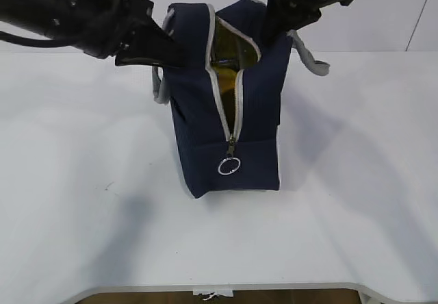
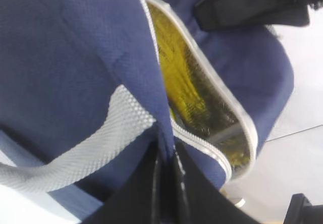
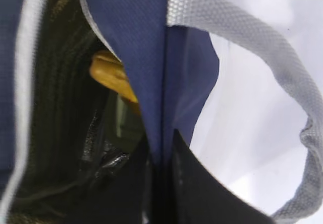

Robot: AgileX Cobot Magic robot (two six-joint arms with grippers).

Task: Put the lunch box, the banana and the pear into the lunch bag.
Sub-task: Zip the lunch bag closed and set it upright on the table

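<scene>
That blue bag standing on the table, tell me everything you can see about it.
The lunch bag is a boxy navy fabric bag standing upright on the white table. Its grey-edged zipper is open along the top and partway down the end, with a metal ring pull hanging low. Grey woven handles hang on both sides. The shiny lining reflects yellow, and something yellow-orange lies inside. The left gripper and right gripper each pinch a top wall, holding the mouth apart.

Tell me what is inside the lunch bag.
Through the lunch bag's open top, the right wrist view shows a yellow-orange fruit against dark lining. The rest is covered by the bag walls.
</scene>
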